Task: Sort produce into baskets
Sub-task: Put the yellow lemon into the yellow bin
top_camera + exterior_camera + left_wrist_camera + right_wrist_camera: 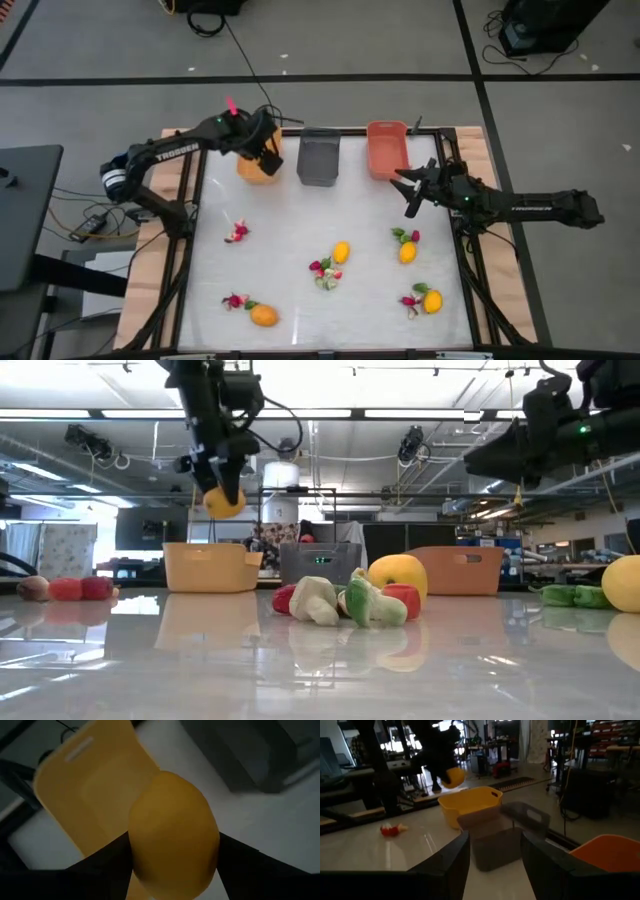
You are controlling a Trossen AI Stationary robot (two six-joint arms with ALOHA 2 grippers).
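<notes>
My left gripper (268, 152) is shut on a yellow-orange fruit (172, 835) above the yellow-orange basket (210, 567); the fruit also shows in the low view (224, 502) and the right wrist view (451, 776). The dark grey basket (319, 157) and the salmon-coral basket (386, 148) stand beside it along the far edge. My right gripper (410, 190) is open and empty, near the salmon-coral basket. Yellow-orange fruits (341, 251) (264, 316) (407, 251) (432, 301) and red-pink and green pieces (237, 232) (325, 272) lie on the table. My left gripper pinches the yellow-orange fruit's two opposite sides (142, 850) between its two fingers. The fingers point down from above. The fruit hangs lifted clear, over the yellow-orange basket's opening (100, 795).
The white table top (290, 230) has open room in its middle and left parts. Wooden borders and dark rails (187, 220) run along the left and right sides. The three baskets line the far edge.
</notes>
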